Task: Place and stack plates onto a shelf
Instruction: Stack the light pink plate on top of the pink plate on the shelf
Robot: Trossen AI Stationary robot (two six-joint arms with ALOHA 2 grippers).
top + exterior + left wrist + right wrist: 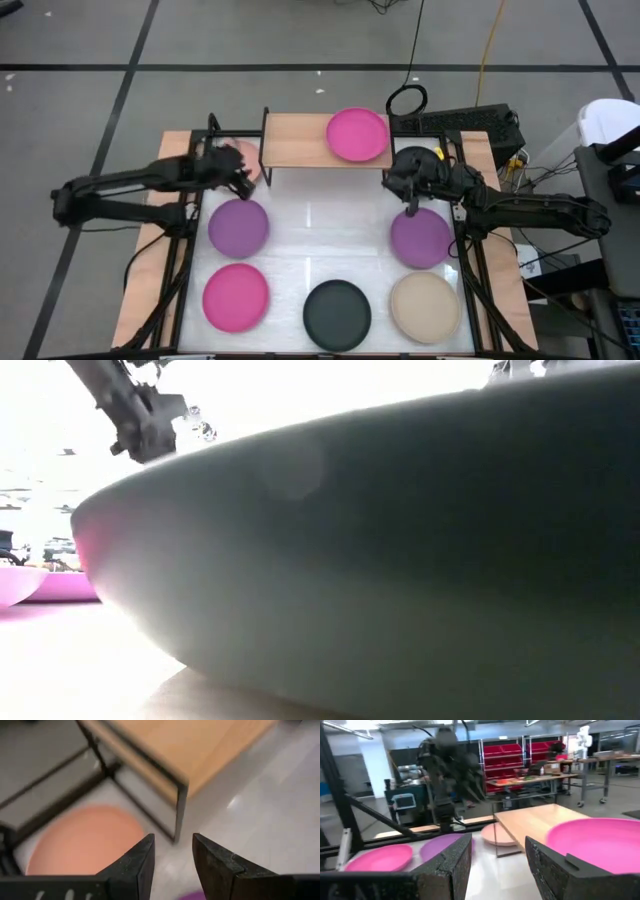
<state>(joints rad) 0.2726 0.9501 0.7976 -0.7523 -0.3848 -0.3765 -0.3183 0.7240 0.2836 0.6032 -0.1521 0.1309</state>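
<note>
One magenta plate is already set on the right half of the shelf, whose left half is seen bare. A light pink plate lies on the counter just beside the shelf's left end, close to a black leg, and it is partly hidden from above by the left gripper. In the left wrist view this plate is seen below and beyond the fingers, which are spread with a narrow gap and hold nothing.

Five more plates are spread over the counter: a purple plate, a second magenta plate, a black plate, a beige plate and another purple plate. The right gripper hovers near that last plate's upper rim, its fingers parted and empty.

Several risks are judged from this layout. The pink plate sits so near the shelf leg that the leg could be struck, or the shelf shoved, if the approach is made from the shelf side. Because the plates are flat and matte with low rims, a shallow pinch could slip off the edge, and the plate could be dropped or slid under the shelf. If it is lifted tilted, its rim could be caught on the board's edge. The magenta plate already placed could be knocked if the right arm is raised carelessly beside it.
</note>
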